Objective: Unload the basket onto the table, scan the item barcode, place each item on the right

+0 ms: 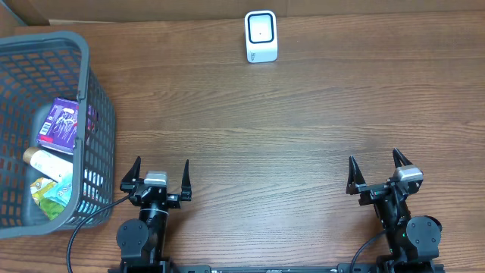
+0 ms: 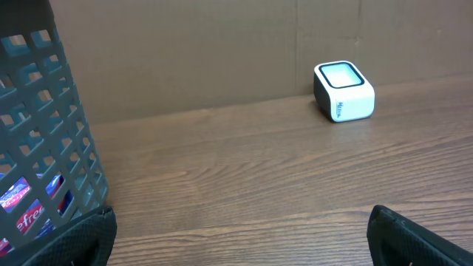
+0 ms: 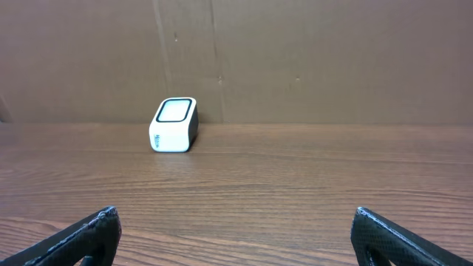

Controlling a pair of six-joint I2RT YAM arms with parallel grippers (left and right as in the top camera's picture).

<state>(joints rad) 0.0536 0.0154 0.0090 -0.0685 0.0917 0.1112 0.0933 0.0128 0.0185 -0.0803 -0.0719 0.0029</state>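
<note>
The basket (image 1: 98, 98) stands on the left side of the table (image 1: 265, 129). In it lie a box (image 1: 61, 125), before it a bottle (image 1: 45, 161), and nearest a packet (image 1: 49, 193). The scanner (image 1: 261, 36) stands at the far edge, near the middle, well apart from the basket. At the near edge are the left gripper (image 1: 161, 163), just beside the basket, and the right gripper (image 1: 373, 157), far to the right.

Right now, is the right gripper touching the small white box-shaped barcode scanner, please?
Apart. The overhead view shows a wide stretch of bare wooden table between the right gripper and the white barcode scanner.
</note>
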